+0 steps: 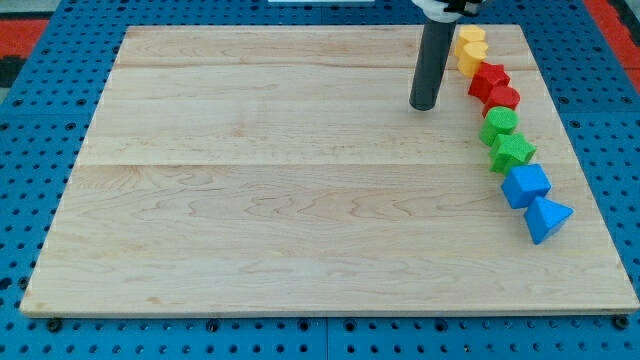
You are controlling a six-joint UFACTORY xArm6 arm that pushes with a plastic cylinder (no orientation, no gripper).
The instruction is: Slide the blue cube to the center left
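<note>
- Blue cube [525, 185] sits near the surface's [250, 200] right edge, low in a curved line of blocks, squeezed between green star [513, 151] and blue triangle [546, 218].
- Tool here is just a bare rod, nothing to clench or release; my tip [424, 105] sits up near the top edge, well apart from the cube.
- Best bet, probably: get round to the cube's right side, then push straight left, nice and centred so it doesn't spin off.

Obstacles: one curved block row at the view's right edge.
Surface [250, 200] left of my tip [424, 105] lies open; the blue cube [525, 185] touches its neighbours, green star [513, 151] and blue triangular block [546, 218].
</note>
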